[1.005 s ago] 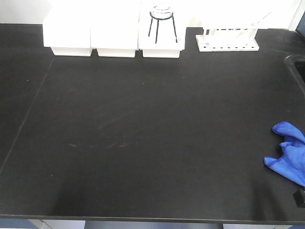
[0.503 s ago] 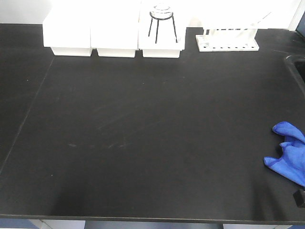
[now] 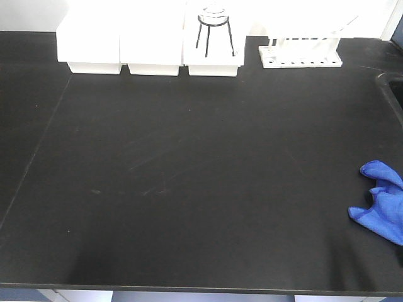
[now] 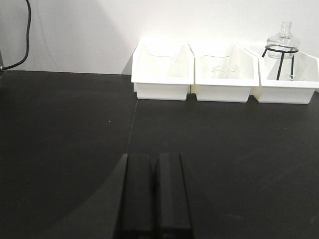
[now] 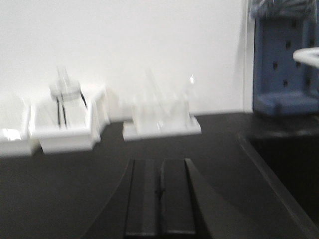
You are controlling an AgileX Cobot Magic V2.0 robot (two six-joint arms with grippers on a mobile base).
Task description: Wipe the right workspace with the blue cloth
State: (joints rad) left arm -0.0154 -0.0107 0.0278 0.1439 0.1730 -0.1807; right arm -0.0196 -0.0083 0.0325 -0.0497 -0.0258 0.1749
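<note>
The blue cloth (image 3: 384, 211) lies crumpled on the black worktop (image 3: 189, 176) at its right edge, partly cut off by the frame. It does not show in either wrist view. My left gripper (image 4: 155, 157) is shut and empty, held low over the left part of the worktop and facing the white bins. My right gripper (image 5: 160, 162) is shut and empty, over the right part of the worktop beside the sink. Neither gripper shows clearly in the front view.
Three white bins (image 3: 151, 44) line the back edge, one holding a black tripod with a glass flask (image 3: 214, 28). A white test-tube rack (image 3: 302, 53) stands to their right. A sink (image 3: 393, 88) opens at the far right, with a blue peg rack (image 5: 284, 64) behind it.
The small dark tip of my right gripper at the lower right corner of the front view has slid almost out of frame. The cloth has not moved.
</note>
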